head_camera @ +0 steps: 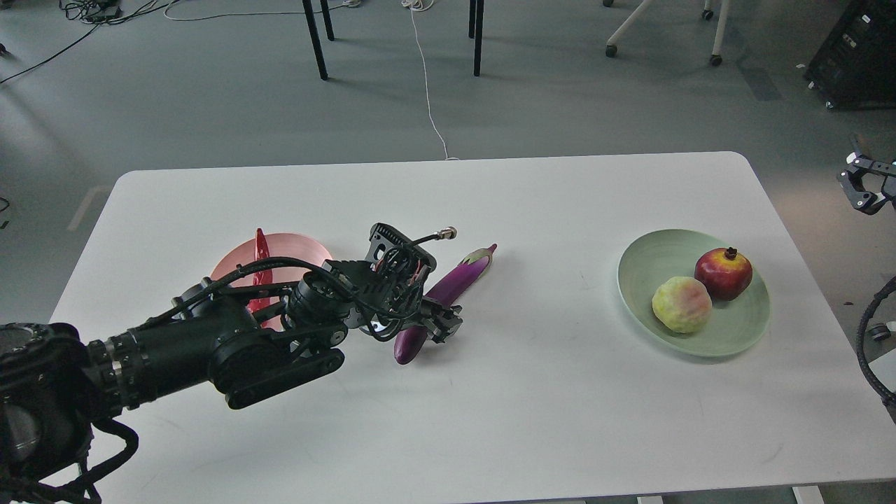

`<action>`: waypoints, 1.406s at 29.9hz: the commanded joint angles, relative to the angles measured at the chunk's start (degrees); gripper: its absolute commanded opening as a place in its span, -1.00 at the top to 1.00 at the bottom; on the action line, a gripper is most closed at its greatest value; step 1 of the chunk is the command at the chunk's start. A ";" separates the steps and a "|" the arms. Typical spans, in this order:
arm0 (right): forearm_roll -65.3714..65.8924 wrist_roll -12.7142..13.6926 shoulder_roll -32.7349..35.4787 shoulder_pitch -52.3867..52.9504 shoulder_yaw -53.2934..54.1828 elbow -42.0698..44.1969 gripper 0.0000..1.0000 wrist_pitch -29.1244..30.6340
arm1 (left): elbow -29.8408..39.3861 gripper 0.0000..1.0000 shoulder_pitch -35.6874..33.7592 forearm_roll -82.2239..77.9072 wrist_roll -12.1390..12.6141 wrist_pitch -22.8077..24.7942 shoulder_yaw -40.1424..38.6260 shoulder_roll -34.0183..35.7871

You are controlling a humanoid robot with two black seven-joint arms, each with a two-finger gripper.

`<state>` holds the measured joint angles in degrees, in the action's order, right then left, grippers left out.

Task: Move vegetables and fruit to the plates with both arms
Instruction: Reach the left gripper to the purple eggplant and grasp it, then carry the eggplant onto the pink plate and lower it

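The purple eggplant (458,280) lies slanted on the white table (532,406) at the middle. My left gripper (437,323) is low over its lower half, with one finger showing just to the right of it; the jaws look open and the eggplant rests on the table. The red chili (260,249) lies on the pink plate (304,248), partly hidden by my left arm. The pomegranate (723,273) and the yellow-green fruit (681,304) sit on the green plate (647,255). My right gripper (861,192) hangs open and empty off the table's right edge.
My left arm crosses the table's left front and covers much of the pink plate. Beyond the far edge of the table are chair legs (315,42), a white cable (427,91) on the floor and a black case (857,49).
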<state>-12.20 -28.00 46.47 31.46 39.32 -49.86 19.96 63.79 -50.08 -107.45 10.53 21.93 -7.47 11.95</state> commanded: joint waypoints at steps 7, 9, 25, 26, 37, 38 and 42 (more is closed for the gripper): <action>0.07 0.00 -0.15 0.09 0.15 0.11 -0.96 -0.27 | 0.63 0.82 -0.28 -0.13 -0.16 -0.22 -0.79 0.18; 0.07 0.00 -0.15 0.09 0.15 0.11 -0.96 -0.27 | 1.24 0.82 -1.77 0.13 -0.42 -0.22 -1.23 0.61; 0.07 0.00 -0.67 0.18 -0.03 0.20 -0.96 -0.53 | 13.73 0.74 -2.15 8.92 -0.59 -1.72 -2.29 30.48; 0.07 0.00 -0.67 0.27 -0.03 0.20 -0.96 -0.53 | 13.73 0.74 -1.09 9.01 -0.68 -1.80 -2.37 31.81; 0.07 0.00 -0.67 1.23 -0.29 0.29 -0.96 -0.71 | 16.19 0.51 3.32 10.06 1.33 -2.60 -2.29 31.91; 0.07 0.00 -0.67 1.23 -0.29 0.29 -0.96 -0.71 | 16.10 0.50 3.32 10.33 1.69 -2.60 -2.29 31.91; 0.07 0.00 -0.59 1.23 -0.38 0.29 -0.96 -0.54 | 16.01 0.14 3.41 10.42 2.39 -2.60 -2.20 32.26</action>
<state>-12.13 -28.00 45.74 32.76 38.98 -49.57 19.26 79.88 -46.70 -97.11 12.50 19.32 -9.73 43.98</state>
